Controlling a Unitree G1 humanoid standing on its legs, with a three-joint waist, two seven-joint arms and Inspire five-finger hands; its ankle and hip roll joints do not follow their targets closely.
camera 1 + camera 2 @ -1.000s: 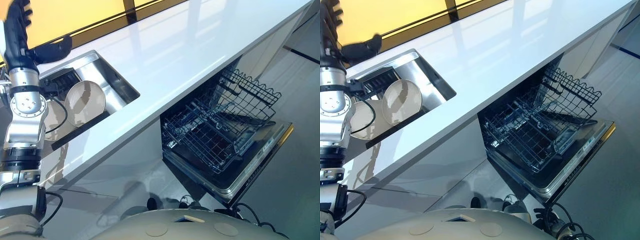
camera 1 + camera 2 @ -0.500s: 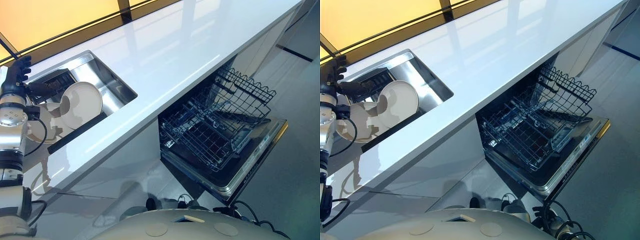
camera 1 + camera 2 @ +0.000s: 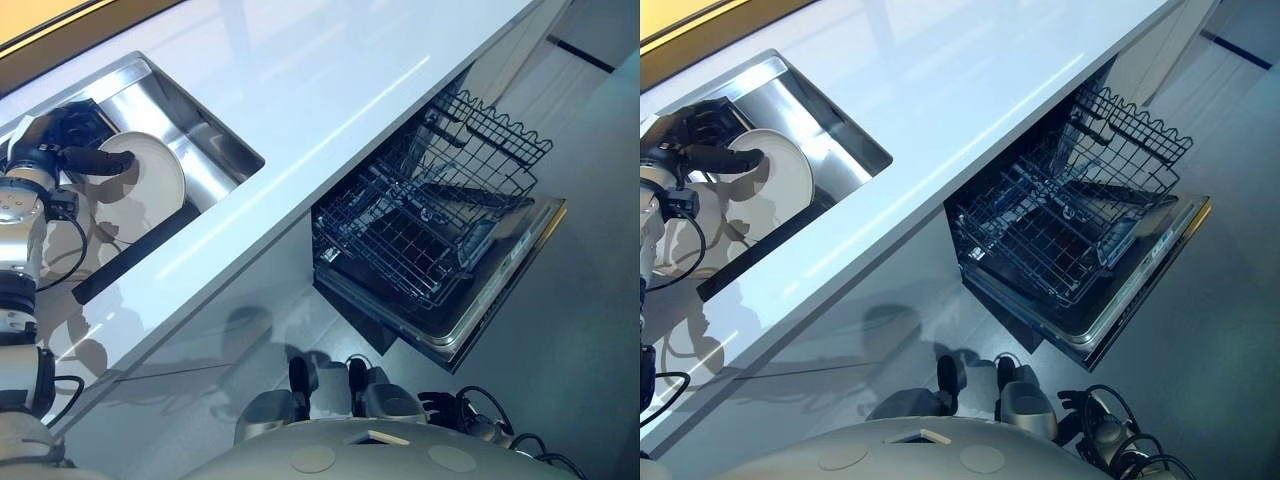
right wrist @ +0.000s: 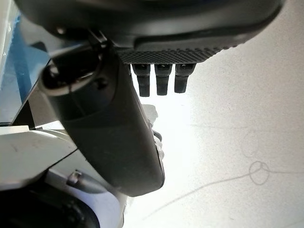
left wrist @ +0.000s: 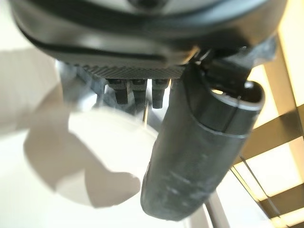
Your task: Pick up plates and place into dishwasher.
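A white plate [image 3: 150,180] leans upright in the steel sink [image 3: 205,135] at the upper left, with a second white plate [image 3: 685,250] lying lower beside it. My left hand [image 3: 50,150] is down in the sink at the leaning plate's upper rim, its thumb [image 3: 98,161] stretched across that rim. In the left wrist view the fingers [image 5: 134,90] are straight, the thumb stands out and the plate [image 5: 104,156] lies just past them, not gripped. The dishwasher [image 3: 500,290] stands open at the right with its lower rack [image 3: 400,240] pulled out. My right hand [image 4: 156,28] hangs open over the floor.
A long white counter [image 3: 320,90] runs diagonally between sink and dishwasher. A dark strip [image 3: 130,260] lies along the sink's near edge. The dishwasher's upper rack [image 3: 490,130] sticks out above the lower one. Grey floor lies in front of the open door.
The camera has tilted down. My left hand has dropped from above the counter into the sink and now rests at the leaning plate's upper rim.
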